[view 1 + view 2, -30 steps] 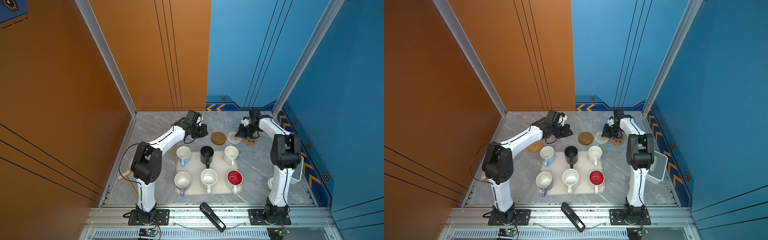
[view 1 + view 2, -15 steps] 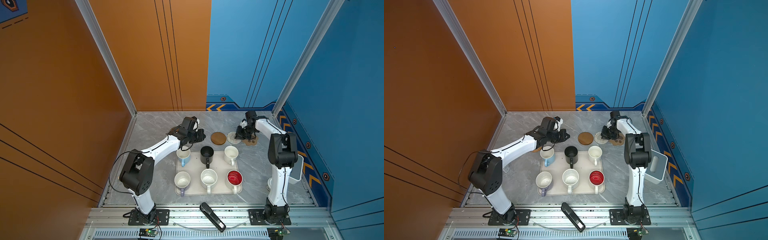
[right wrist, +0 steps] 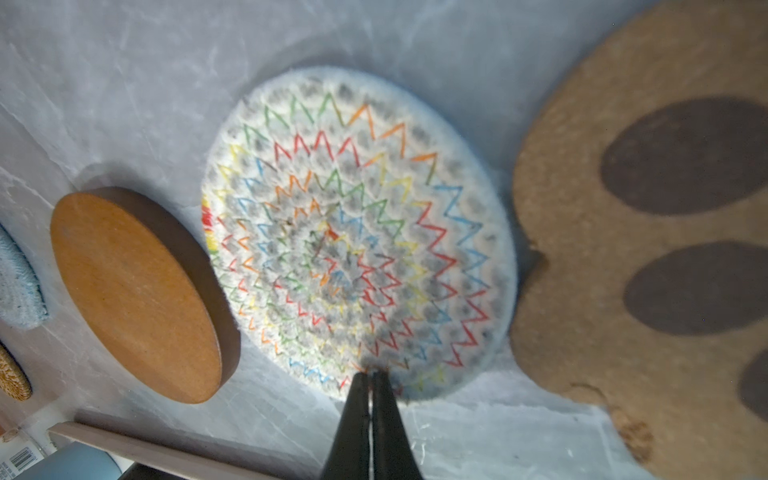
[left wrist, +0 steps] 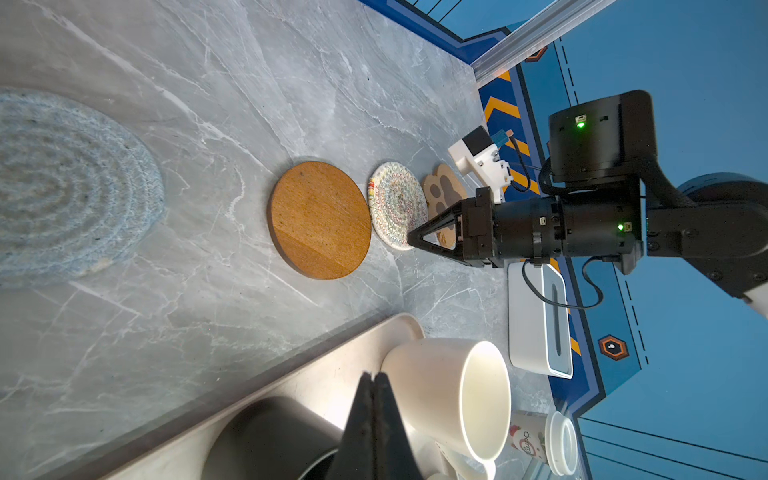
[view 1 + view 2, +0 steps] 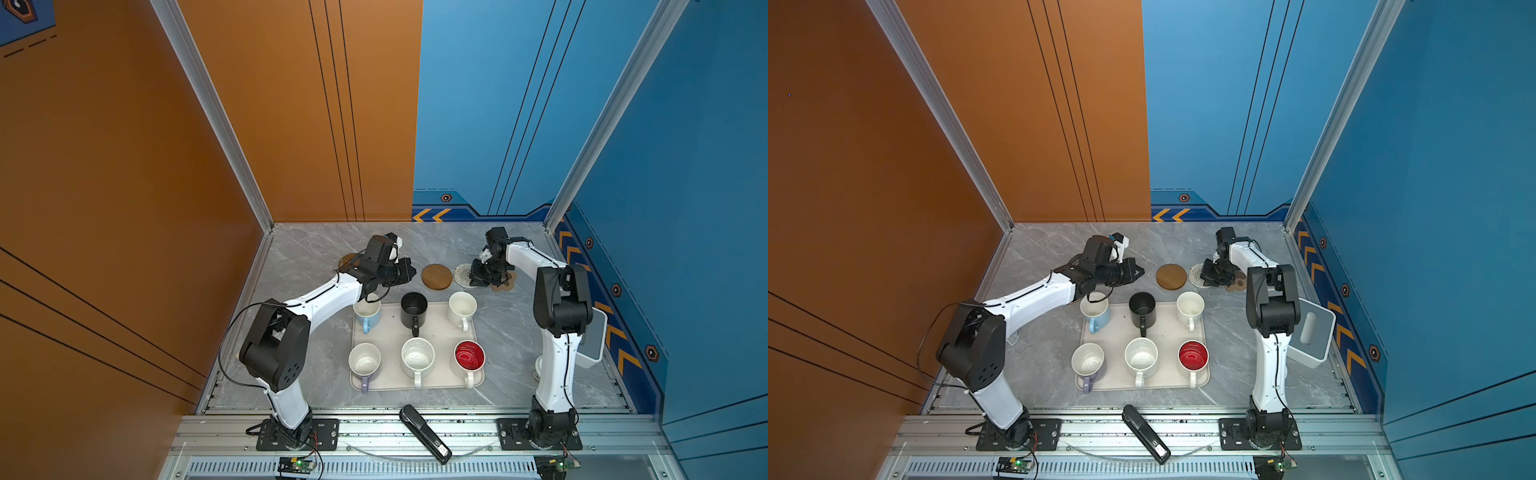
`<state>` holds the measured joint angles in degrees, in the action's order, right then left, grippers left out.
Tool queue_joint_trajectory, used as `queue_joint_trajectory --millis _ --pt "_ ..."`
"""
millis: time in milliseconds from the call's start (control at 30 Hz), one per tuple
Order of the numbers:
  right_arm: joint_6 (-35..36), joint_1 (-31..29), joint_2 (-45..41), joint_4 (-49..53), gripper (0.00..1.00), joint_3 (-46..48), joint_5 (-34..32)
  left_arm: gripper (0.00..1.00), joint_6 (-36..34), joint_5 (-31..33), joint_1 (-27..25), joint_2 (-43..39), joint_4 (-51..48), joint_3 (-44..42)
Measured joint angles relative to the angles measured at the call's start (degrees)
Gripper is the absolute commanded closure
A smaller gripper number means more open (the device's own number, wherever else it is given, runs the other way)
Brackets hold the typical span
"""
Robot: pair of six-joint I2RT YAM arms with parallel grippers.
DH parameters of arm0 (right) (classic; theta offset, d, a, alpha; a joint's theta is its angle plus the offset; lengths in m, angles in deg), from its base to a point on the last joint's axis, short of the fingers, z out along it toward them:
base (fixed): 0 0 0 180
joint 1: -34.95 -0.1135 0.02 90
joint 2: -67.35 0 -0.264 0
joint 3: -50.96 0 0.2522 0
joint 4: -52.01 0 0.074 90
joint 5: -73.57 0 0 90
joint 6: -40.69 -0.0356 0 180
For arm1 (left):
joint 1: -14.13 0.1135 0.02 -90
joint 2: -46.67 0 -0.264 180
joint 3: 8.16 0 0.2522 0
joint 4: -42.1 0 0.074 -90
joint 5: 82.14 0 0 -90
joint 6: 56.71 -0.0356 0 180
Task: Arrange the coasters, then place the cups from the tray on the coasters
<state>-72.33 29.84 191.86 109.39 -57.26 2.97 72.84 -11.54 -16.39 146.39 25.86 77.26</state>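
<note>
Six cups stand on the cream tray (image 5: 440, 328), among them the light blue (image 5: 367, 312), black (image 5: 414, 309) and plain white (image 5: 462, 306) ones. Behind the tray lie the coasters in a row: a wooden disc (image 5: 436, 276), a whitish crocheted disc (image 3: 357, 232) and a brown paw (image 5: 503, 283). The grey-blue one (image 4: 62, 187) lies further left, under my left arm. My left gripper (image 5: 411, 270) hovers shut and holding nothing above the tray's far edge, by the black cup. My right gripper (image 3: 371, 374) is shut, its tips on the crocheted disc's rim.
A white box-like stand (image 5: 592, 336) sits at the right wall behind the right arm. A black stapler-like object (image 5: 424, 432) lies on the front rail. A lidded paper cup (image 4: 540, 440) stands right of the tray. A tan disc (image 5: 347, 261) peeks out behind the left arm.
My left arm has swung its elbow leftward but its shut gripper has hardly moved. The right gripper has come down to the crocheted disc.
</note>
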Motion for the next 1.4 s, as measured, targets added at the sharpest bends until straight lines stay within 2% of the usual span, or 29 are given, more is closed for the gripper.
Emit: queue_joint_trajectory --millis 533,1000,1200,1400 --pt "0.0 0.0 -2.4 -2.9 1.00 4.0 0.0 1.00 0.3 -0.1 -2.3 -1.8 -1.9 1.2" --pt "0.0 0.0 -3.5 -3.4 1.00 4.2 0.0 1.00 -1.7 3.4 -3.2 -3.8 -6.1 2.4" --pt "-0.2 -0.1 -4.3 -4.8 1.00 0.1 0.9 1.00 -4.5 5.6 -1.2 -3.8 -11.8 7.8" --pt "-2.0 -0.3 -9.0 -7.3 1.00 -0.1 3.1 1.00 -8.1 8.8 5.6 -0.4 -18.5 17.5"
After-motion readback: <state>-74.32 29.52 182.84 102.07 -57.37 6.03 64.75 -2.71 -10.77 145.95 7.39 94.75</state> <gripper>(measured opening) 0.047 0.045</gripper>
